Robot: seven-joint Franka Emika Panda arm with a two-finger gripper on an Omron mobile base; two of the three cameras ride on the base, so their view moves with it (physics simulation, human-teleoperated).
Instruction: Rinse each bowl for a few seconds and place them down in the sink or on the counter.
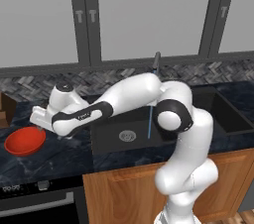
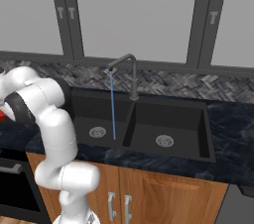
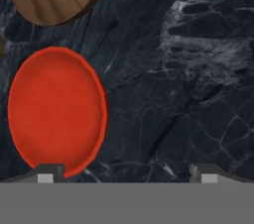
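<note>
While water runs into the sink (image 2: 168, 119), the wide-open gripper (image 3: 126, 176) hovers beside the red bowl (image 3: 55, 110); straddling its rim looks wisest.

Illumination is even and diffuse in all three views, with no distinct light source and only soft shading beneath the white arm (image 1: 149, 96) and inside the sink (image 2: 144, 119) basins. The rendered pictures are slightly soft and coarse, most noticeably in the hand view, where the red bowl (image 3: 54, 111) rim and the tabletop (image 3: 188, 69) veining appear blurred. No glare, lens distortion or edge darkening is visible; the arm shows only gentle gradient highlights.
</note>
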